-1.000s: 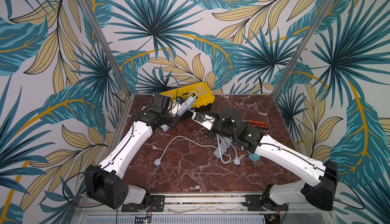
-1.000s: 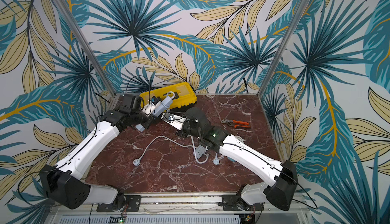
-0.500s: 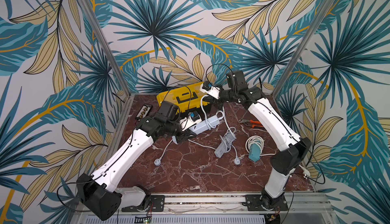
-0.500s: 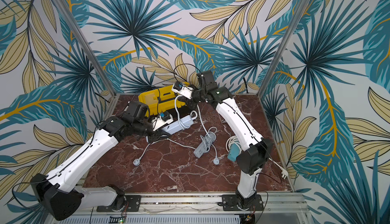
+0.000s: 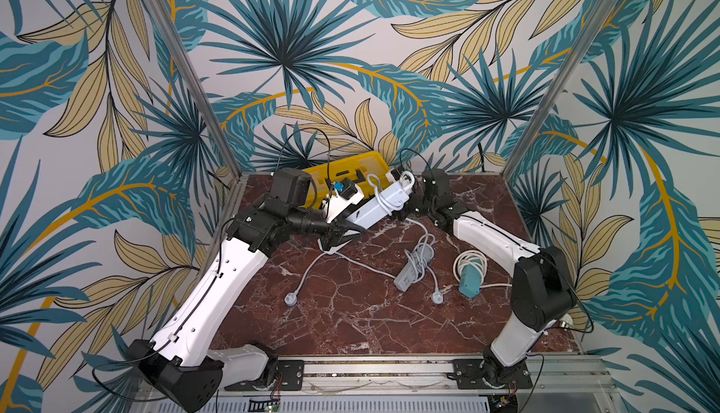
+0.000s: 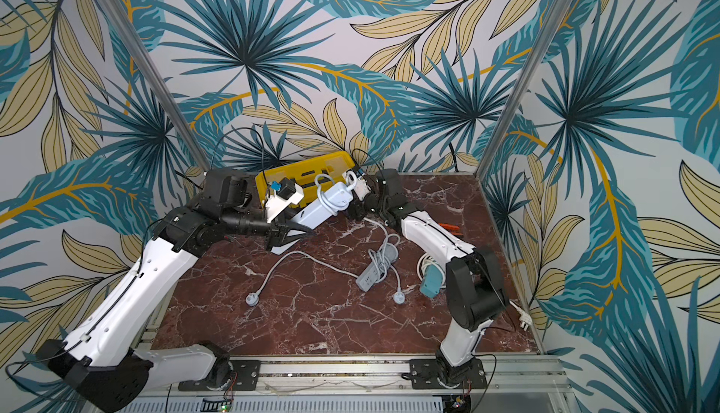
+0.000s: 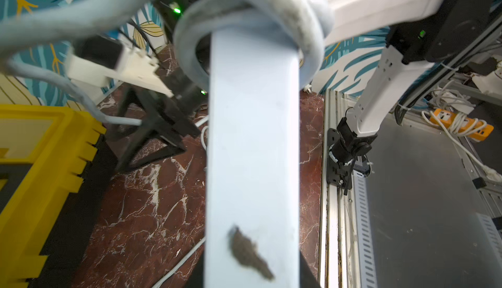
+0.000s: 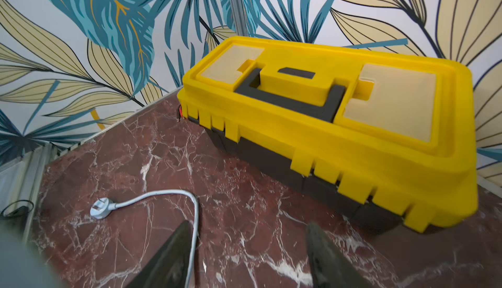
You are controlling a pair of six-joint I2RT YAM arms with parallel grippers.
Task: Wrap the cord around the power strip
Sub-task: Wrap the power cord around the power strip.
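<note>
While the left jaws clamp the power strip point(image 5: 376, 206), tilted above the counter point(image 5: 350, 333), the right jaws stand open and empty. We judge wrapping underway: the cord point(image 7: 312, 36) loops its far end. Next, we grasp the slack and lay another turn.

The bench point(image 8: 168, 164) looked polished veined stone; the toolbox point(image 8: 353, 142) was matt yellow plastic, the power strip point(image 7: 252, 137) smooth, smudged plastic.
</note>
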